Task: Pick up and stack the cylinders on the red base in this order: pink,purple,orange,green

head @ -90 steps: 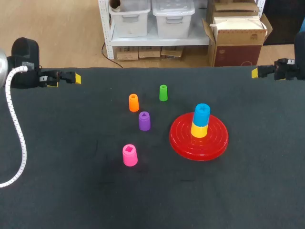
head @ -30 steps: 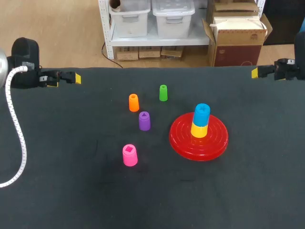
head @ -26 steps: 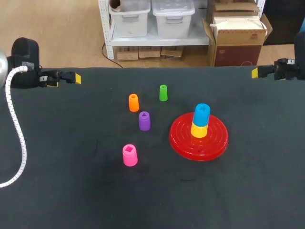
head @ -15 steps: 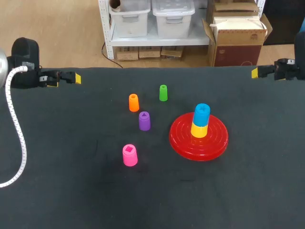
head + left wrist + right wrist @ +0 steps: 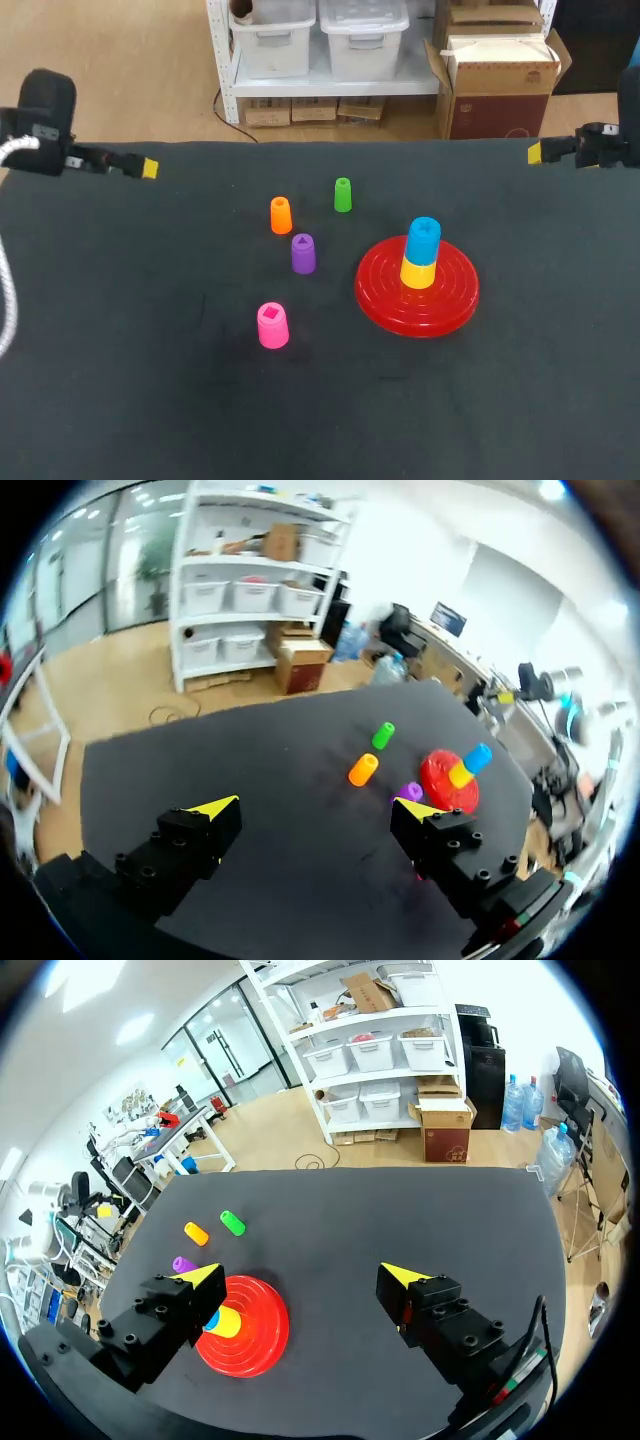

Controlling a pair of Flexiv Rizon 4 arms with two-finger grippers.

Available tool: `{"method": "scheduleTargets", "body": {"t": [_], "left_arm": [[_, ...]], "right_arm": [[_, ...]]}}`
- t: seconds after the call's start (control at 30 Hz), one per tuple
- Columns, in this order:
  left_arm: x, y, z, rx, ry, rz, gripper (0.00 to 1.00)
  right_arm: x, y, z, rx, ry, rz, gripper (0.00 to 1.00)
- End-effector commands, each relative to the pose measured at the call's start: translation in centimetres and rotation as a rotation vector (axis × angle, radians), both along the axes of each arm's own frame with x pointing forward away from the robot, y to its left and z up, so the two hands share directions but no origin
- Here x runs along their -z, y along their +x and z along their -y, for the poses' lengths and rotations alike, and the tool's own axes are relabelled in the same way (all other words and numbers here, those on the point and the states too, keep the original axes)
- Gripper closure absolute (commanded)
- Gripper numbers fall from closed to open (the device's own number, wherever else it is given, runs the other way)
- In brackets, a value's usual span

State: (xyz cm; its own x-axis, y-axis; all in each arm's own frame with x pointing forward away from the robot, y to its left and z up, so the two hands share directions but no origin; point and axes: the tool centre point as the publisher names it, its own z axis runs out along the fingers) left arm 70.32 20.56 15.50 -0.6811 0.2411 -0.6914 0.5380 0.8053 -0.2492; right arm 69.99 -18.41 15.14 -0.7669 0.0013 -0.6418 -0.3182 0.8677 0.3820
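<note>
two arms stand at the far corners of the black tabletop point(image 5: 120, 400), which carries all the things. the left arm point(image 5: 48, 115) is at the far left corner. the left gripper point(image 5: 320, 805) hangs over the far edge there, its two yellow-tipped fingers wide apart with nothing between them, so it is released. the right arm point(image 5: 603, 146) is at the far right corner. the right gripper point(image 5: 302, 1273) is also released: its fingers are spread above the tabletop and grasp nothing.

the red base point(image 5: 385, 290), a flat round disc with rings, lies to the right of the middle of the tabletop, well apart from both grippers. on its centre a yellow cylinder point(image 5: 418, 272) stands upright, and a blue cylinder point(image 5: 423, 238) sits on top of it.

the four cylinders of the task stand upright on the tabletop around its middle, on the left side of the base, and do not touch each other. the pink cylinder point(image 5: 272, 325) is the one closest to the near edge and stands alone. the purple cylinder point(image 5: 303, 253) is farther back, between the pink one and the base. the orange cylinder point(image 5: 281, 215) is near it, a little more toward the far edge and the left edge. the green cylinder point(image 5: 343, 194) is the closest to the far edge, to the right of the orange one.
</note>
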Motion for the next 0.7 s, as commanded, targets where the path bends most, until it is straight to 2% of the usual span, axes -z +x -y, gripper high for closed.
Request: {"method": "scheduleTargets", "body": {"t": [0.03,0.13,0.23,0.33,0.5,0.7], "left_arm": [[-0.8,-0.1,-1.4,0.564,0.049,0.125,0.00],[-1.1,-0.1,-1.6,0.693,0.051,0.144,0.00],[-1.2,0.0,-1.7,0.761,0.060,0.173,0.00],[-1.2,0.2,-1.7,0.791,0.060,0.211,0.00],[-1.4,-0.1,-1.3,0.849,0.059,0.229,0.00],[-1.5,-0.8,-0.7,0.863,0.071,0.244,0.00]], "right_arm": [[0.1,0.0,0.0,-0.002,0.001,0.001,0.00],[0.1,0.0,0.0,-0.002,0.001,0.001,0.00],[0.1,0.0,0.0,-0.002,0.001,0.001,0.00],[0.1,0.0,0.0,-0.002,0.001,0.001,0.00],[0.1,0.0,0.0,-0.002,0.001,0.001,0.00],[0.1,0.0,0.0,-0.002,0.001,0.001,0.00]]}}
